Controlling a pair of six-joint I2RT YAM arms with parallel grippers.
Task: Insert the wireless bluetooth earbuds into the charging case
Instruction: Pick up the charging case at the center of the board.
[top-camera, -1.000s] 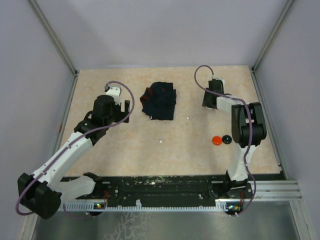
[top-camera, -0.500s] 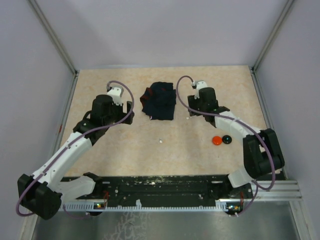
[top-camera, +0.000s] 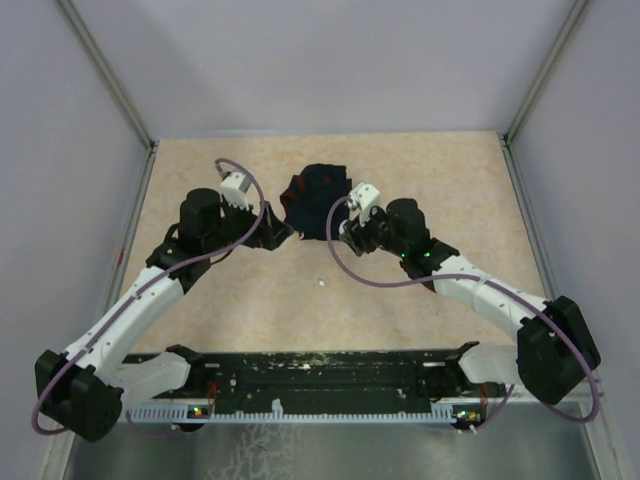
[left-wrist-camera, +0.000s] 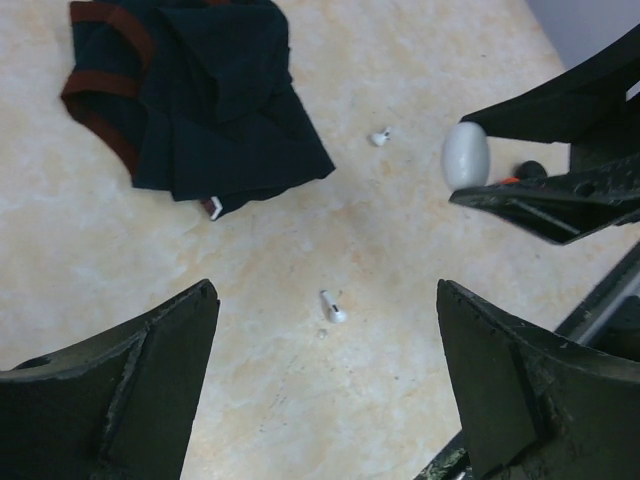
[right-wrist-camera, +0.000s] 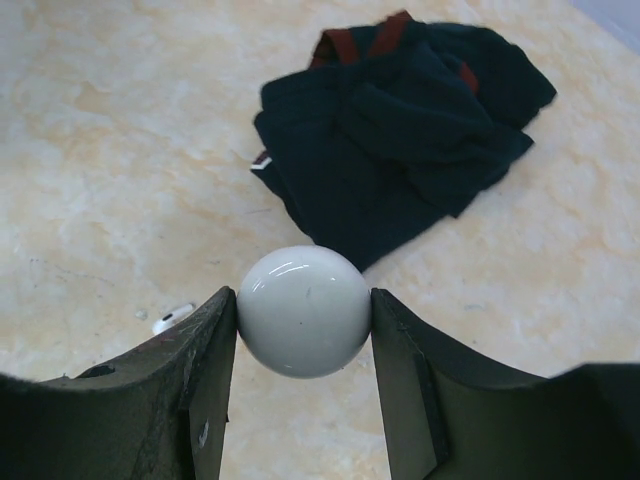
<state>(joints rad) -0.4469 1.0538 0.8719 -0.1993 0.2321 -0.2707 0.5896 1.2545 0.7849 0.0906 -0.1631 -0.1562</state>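
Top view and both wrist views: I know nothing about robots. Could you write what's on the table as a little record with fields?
Surface: beige table
Cloth: crumpled navy, red trim, between the two arms
Left fingers: wide open, empty, over a loose earbud
Right fingers: closed on a smooth white case
Second earbud: loose on the table beside the cloth
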